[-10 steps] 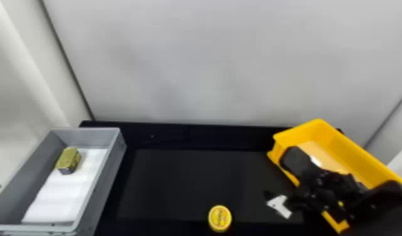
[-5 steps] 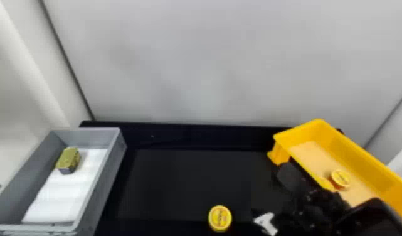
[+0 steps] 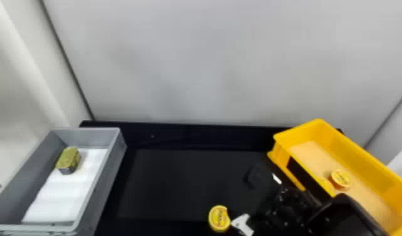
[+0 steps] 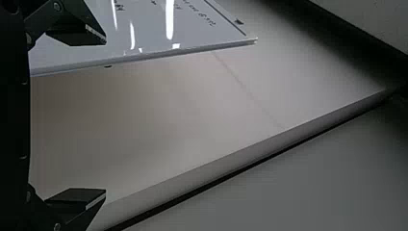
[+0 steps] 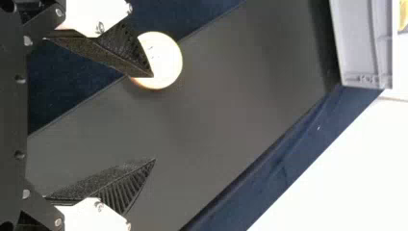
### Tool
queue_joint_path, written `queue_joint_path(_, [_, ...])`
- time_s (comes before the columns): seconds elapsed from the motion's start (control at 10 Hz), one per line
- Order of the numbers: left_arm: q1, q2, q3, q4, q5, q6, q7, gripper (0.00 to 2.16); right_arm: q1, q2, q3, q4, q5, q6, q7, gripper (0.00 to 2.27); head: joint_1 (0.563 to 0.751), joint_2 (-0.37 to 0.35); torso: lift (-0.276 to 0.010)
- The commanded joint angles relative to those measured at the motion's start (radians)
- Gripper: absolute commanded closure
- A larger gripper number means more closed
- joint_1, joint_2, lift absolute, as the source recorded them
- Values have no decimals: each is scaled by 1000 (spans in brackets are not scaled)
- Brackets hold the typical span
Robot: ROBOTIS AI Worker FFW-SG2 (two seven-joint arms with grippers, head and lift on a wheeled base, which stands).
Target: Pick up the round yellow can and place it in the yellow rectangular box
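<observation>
Background: pale grey panels point(image 3: 209, 62) stand behind the black surface point(image 3: 178, 185), across the upper part of the head view.
Right hand point(image 5: 154, 118): fingers well apart, nothing gripped; in the head view we find it at lower right.
Round yellow can point(image 3: 219, 218): on the surface, bottom centre of the head view, just beside one fingertip, which partly covers it in the right wrist view; we cannot tell whether they touch.
Approach: we judge the grasp is being lined up; we should shift the hand toward the bottom edge of the head view, centre the can between the fingers, then lower and close evenly.
Risk: coming down now, a fingertip could land on the lid or push the can away.
Yellow rectangular box point(image 3: 360, 153): right of the frame, with a similar can point(image 3: 340, 179) inside; we would set ours down clear of it.
Grey box point(image 3: 107, 182): left of the frame, holding a gold-green tin point(image 3: 68, 160) and white lining point(image 3: 62, 194).
Left hand point(image 4: 106, 117): fingers apart, in the left wrist view, near a white board point(image 4: 144, 33).
</observation>
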Motion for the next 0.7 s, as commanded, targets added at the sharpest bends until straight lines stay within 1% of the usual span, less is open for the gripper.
queue_joint_path(0.0, [0, -3, 1, 2, 0, 0, 1, 156, -5, 24, 24, -3, -19, 9, 0, 209, 686, 14, -56])
queue_joint_path(0.4, [-12, -3, 0, 2, 0, -3, 1, 156, -27, 20, 42, 14, -34, 12, 1, 209, 686, 14, -56])
queue_joint_path(0.6, [-21, -3, -3, 5, 0, -5, -2, 156, -54, 20, 47, 99, -41, -8, 0, 213, 686, 14, -56])
